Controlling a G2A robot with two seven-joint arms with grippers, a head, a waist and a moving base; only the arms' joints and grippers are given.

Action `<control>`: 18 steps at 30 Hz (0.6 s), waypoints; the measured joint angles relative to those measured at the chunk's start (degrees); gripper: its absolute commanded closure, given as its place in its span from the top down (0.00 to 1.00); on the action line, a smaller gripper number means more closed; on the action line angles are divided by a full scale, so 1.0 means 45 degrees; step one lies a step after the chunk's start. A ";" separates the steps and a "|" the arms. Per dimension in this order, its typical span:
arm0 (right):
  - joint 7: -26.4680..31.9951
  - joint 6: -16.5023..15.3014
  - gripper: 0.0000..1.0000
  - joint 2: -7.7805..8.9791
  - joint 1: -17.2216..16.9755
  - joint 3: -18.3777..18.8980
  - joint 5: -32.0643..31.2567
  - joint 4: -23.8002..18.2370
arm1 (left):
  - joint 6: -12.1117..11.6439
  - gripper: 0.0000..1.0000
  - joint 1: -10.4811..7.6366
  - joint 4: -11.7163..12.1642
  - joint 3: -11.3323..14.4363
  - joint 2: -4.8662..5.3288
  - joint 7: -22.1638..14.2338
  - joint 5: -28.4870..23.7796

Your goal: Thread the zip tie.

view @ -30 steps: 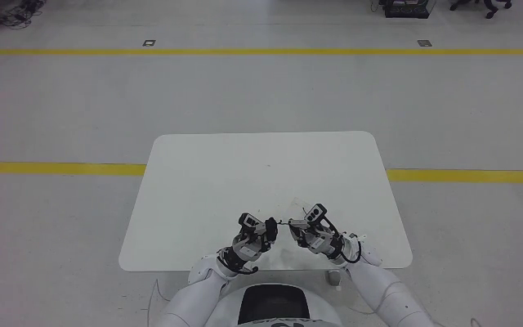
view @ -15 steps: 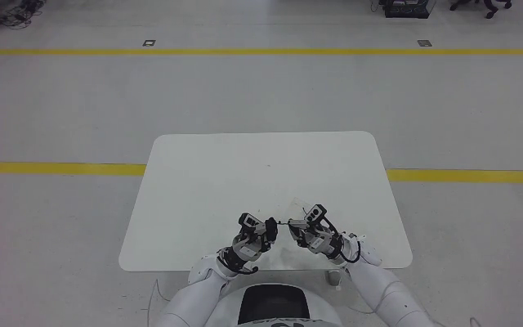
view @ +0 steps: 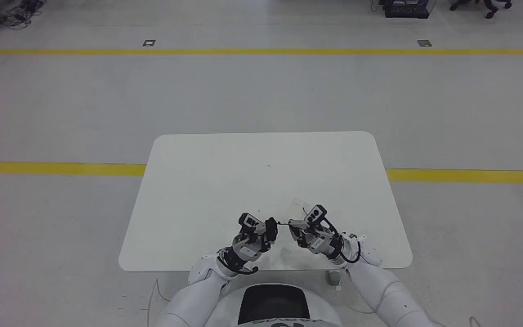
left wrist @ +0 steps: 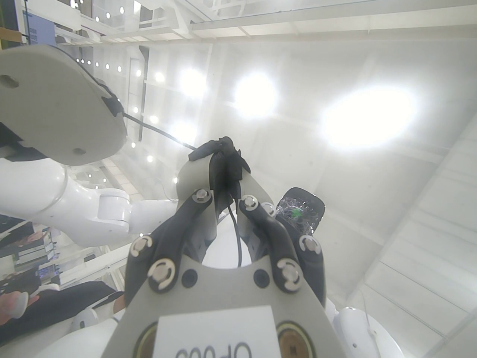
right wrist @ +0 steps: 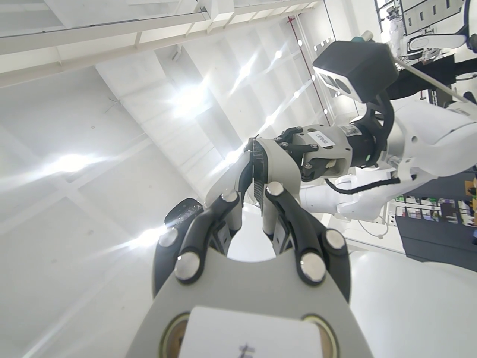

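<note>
Nothing moved, zip tie point(left wrist: 156, 131) in left gripper point(left wrist: 223, 169)

The zip tie point(left wrist: 160, 132) is thin black plastic, smooth. The left gripper point(left wrist: 220, 150) has matt grey plastic jaws, shiny black links point(left wrist: 179, 221) and bright metal pins point(left wrist: 200, 195). The right gripper point(right wrist: 257, 150) has a rough black pad point(right wrist: 257, 167) on its jaws. The worktop point(view: 245, 163) is white, smooth and matt. The floor point(view: 245, 90) around the worktop looks smooth.

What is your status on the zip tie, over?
Left gripper, right gripper shut on zip tie. Tie spans between them over table. Nothing in the way.
</note>
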 measured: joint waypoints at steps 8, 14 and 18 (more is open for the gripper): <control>0.0005 0.0035 0.00 -0.0035 0.0055 -0.0008 -0.0002 0.0143 | 0.0000 0.00 0.0000 0.0000 0.0000 0.0000 0.0000 0.0000; 0.0010 0.0049 0.00 -0.0053 0.0071 -0.0007 -0.0017 0.0210 | 0.0000 0.00 0.0000 0.0000 0.0000 0.0000 0.0000 0.0000; 0.0010 0.0057 0.00 -0.0067 0.0080 -0.0005 -0.0031 0.0251 | 0.0000 0.00 0.0000 0.0000 0.0000 0.0000 0.0000 0.0000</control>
